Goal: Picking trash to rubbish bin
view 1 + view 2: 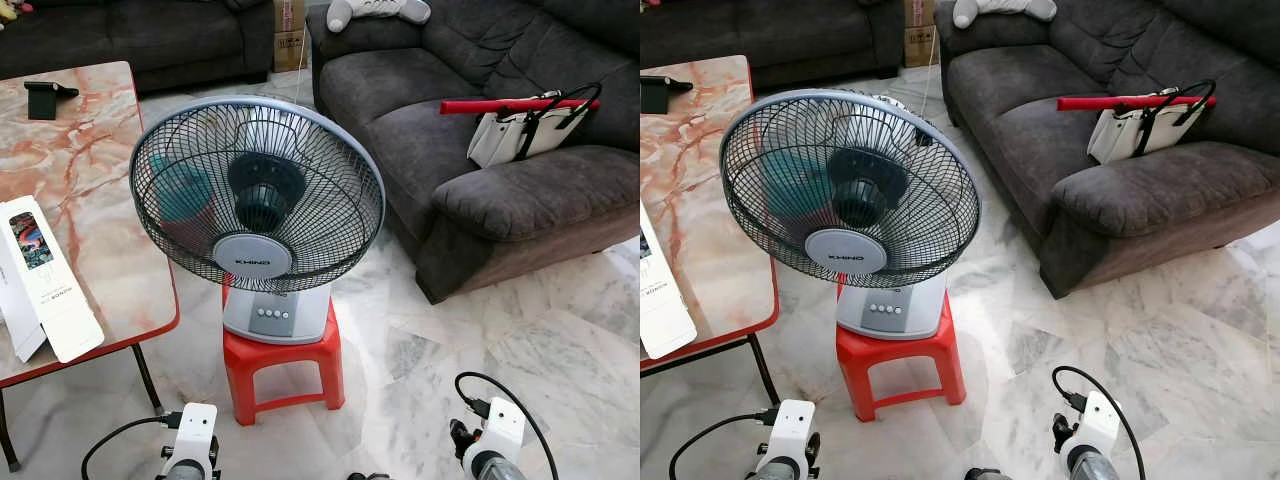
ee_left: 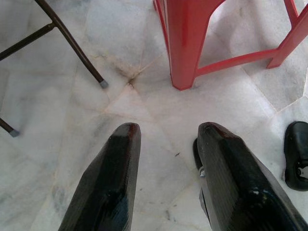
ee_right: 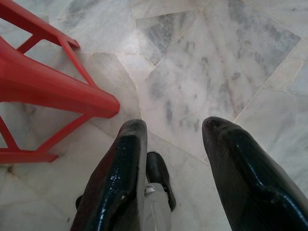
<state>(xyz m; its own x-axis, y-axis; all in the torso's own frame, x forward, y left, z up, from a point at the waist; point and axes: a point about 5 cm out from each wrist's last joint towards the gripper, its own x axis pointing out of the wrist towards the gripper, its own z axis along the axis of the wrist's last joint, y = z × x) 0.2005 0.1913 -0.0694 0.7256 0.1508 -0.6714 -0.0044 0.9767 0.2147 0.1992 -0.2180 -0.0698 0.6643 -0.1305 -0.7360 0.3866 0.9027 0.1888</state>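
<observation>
- Your left hand (image 2: 163,139) hangs low over the marble floor (image 2: 144,101), fingers spread apart with nothing between them; ahead of it stand a leg of the red stool (image 2: 185,43) and the dark foot of a bench leg (image 2: 103,83).
- Your right hand (image 3: 173,132) also points down at the floor, fingers parted and empty, with the red stool at the upper left of its wrist view.
- In the head view, a grey table fan (image 1: 258,195) sits on the red stool at the centre of the frame.
- The marble-topped bench (image 1: 90,170) with a red rim fills the left side; a white box (image 1: 40,275) lies near its front edge and a small black object (image 1: 45,95) sits at the upper left.
- A dark grey sofa (image 1: 480,190) takes the upper right, carrying a white bag (image 1: 525,130) and a red stick (image 1: 500,104).
- You cannot make out any trash or rubbish bin from these pictures.
</observation>
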